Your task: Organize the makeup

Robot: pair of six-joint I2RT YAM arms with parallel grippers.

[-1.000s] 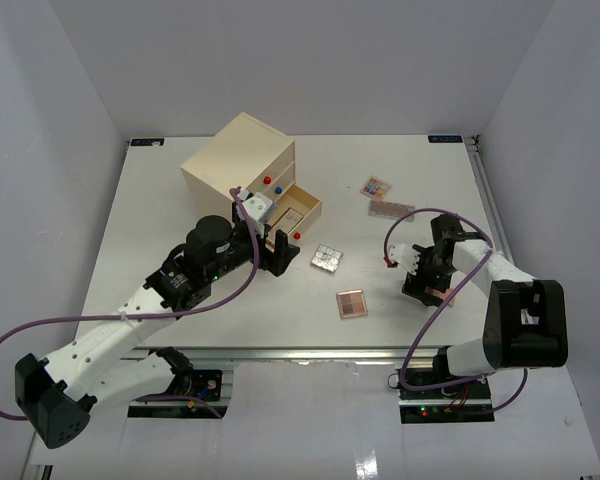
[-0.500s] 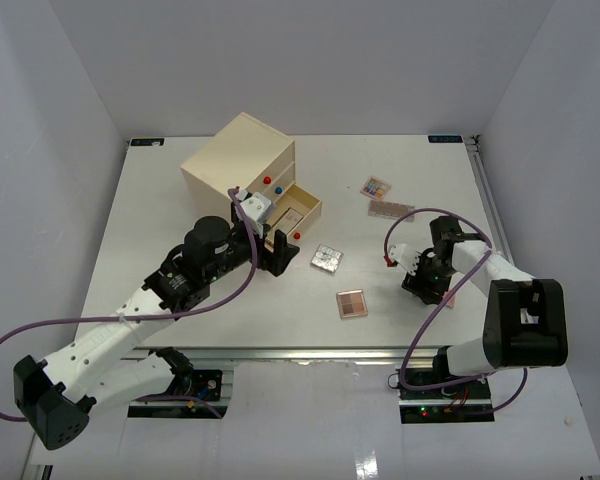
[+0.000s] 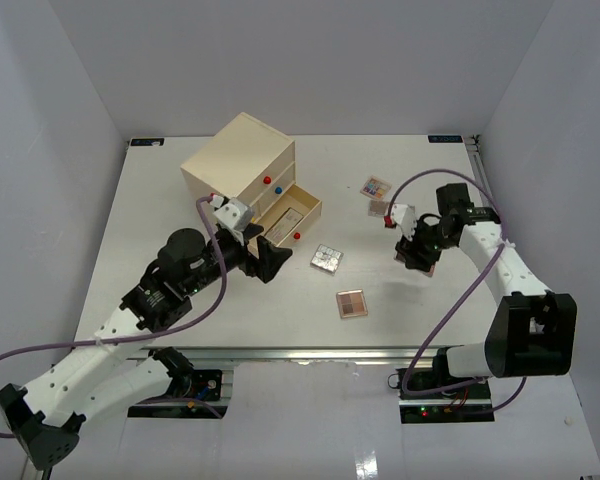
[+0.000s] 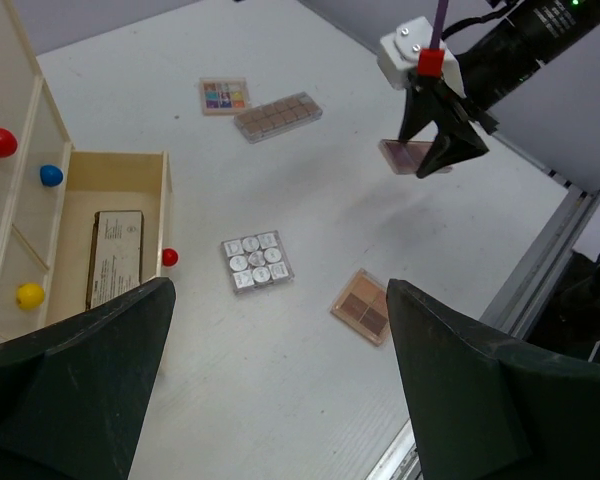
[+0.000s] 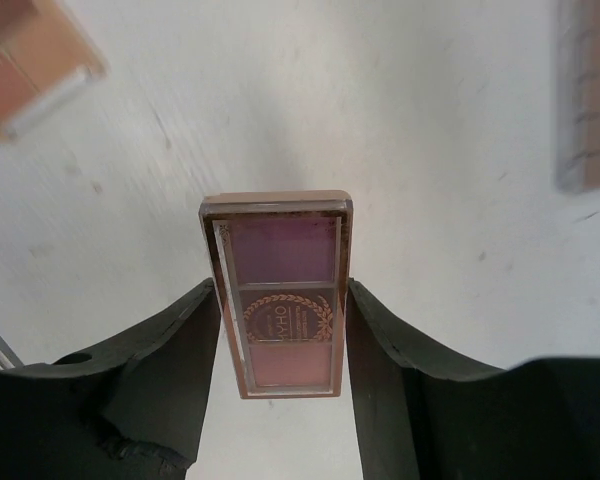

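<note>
Pink palette (image 5: 288, 290) sits pinched between my right fingers (image 3: 420, 258), above the bench (image 3: 160, 210) at middle right. My left fingers (image 3: 263, 250) gape wide. Next, I think, carry it to the open drawer (image 3: 313, 207).

A cream chest (image 3: 236, 156) stands — one drawer open (red-knobbed).
</note>
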